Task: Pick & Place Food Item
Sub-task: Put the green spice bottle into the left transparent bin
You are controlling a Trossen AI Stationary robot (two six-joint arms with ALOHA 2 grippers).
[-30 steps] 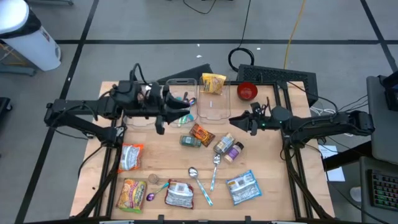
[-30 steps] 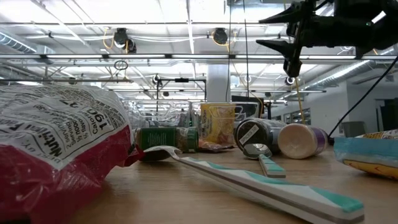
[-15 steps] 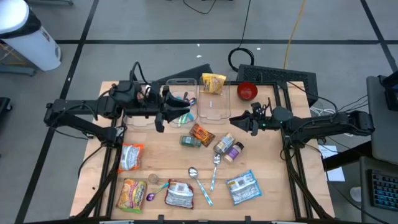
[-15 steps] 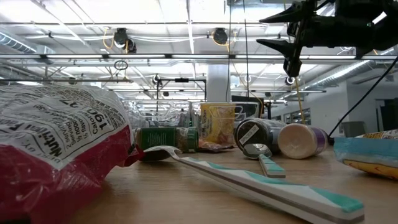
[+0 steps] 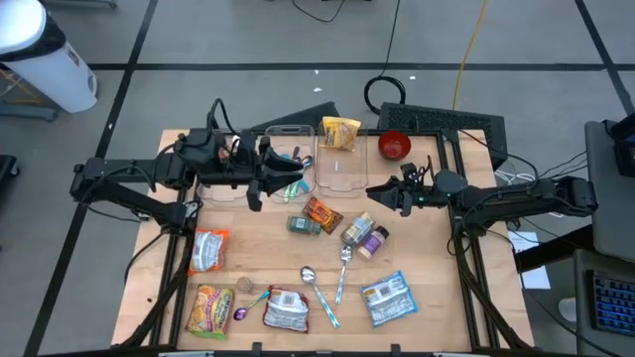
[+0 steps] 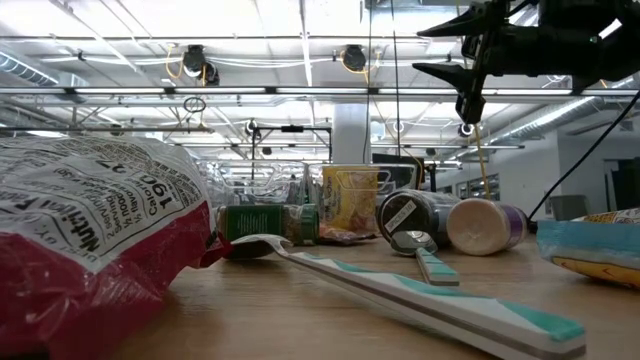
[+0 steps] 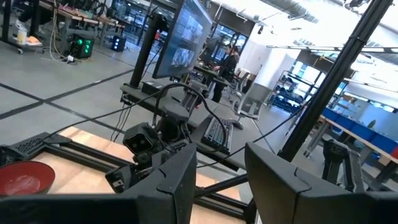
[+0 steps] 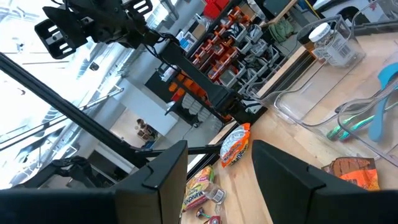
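Your left gripper (image 5: 295, 178): fingers apart, empty, above clear bins (image 5: 337, 171) | your right gripper (image 5: 375, 190): fingers apart, empty, above table (image 5: 437, 297)

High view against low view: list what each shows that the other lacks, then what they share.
Only the high view shows the red bowl, the left gripper over a clear bin, and the table's whole layout. Only the low view shows the ceiling lights and the room behind. Both show the yellow snack bag, the purple-labelled jar lying on its side, and the right gripper, raised and open.
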